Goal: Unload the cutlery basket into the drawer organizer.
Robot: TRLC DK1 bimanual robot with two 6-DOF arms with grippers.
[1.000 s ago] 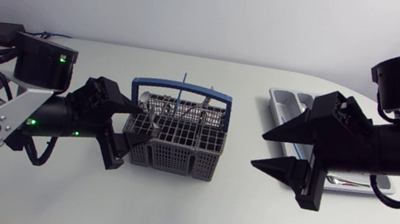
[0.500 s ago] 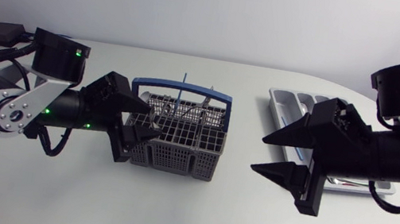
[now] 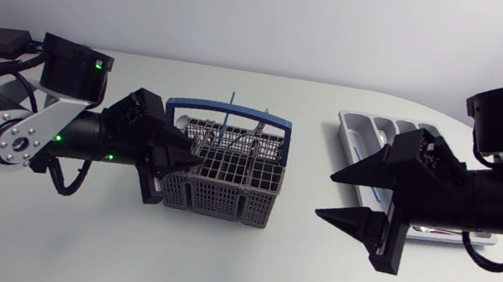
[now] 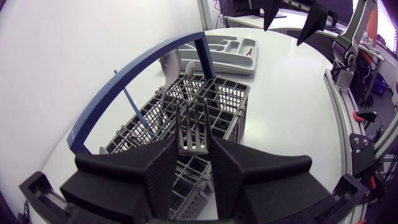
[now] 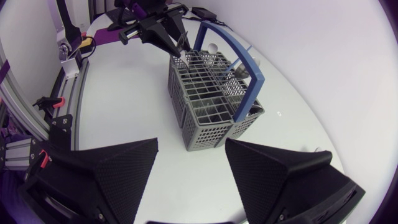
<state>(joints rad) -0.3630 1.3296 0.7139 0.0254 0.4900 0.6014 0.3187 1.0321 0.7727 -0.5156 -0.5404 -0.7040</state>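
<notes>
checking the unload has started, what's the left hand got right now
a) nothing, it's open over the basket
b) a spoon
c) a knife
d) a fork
D: in the left wrist view the left hand is closed on a fork, a finger pressed to each side and the tines sticking up between them, just over the cutlery basket.

The fork [image 4: 193, 124] handle is buried inside the left tool [image 4: 194, 142]; the right arm [image 3: 495, 200] blocks most of the organizer [image 3: 362, 131]; basket [image 3: 232, 199] contents too small to name.
</notes>
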